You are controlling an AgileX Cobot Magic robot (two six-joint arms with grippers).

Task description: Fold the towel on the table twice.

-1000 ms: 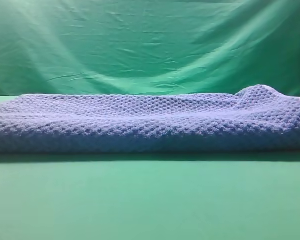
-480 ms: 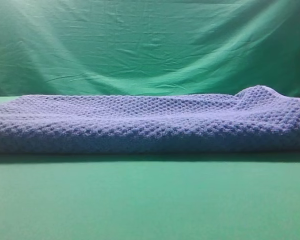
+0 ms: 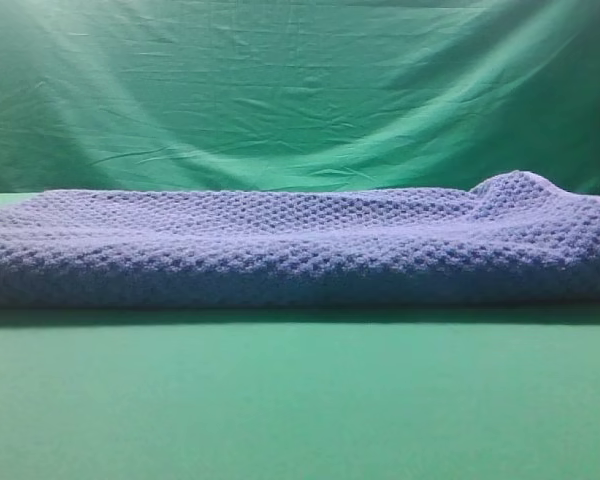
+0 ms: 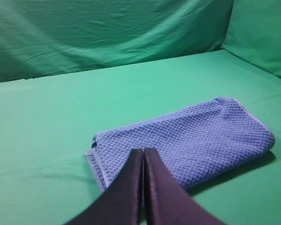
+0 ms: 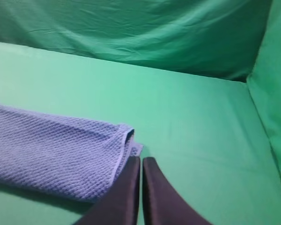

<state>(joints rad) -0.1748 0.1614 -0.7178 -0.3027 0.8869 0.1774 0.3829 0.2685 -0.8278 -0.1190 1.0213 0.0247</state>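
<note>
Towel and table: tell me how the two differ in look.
The towel is blue-grey with a bumpy waffle weave; the table is smooth and bright green. The towel is a thick folded bundle with rounded edges; the table lies flat and spreads far wider. Both are soft cloth surfaces.

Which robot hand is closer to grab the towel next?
Probably the left. The left hand is shut and sits right over the folded towel's end. The right hand, shut too, hangs over bare table just beside the towel's other end.
</note>
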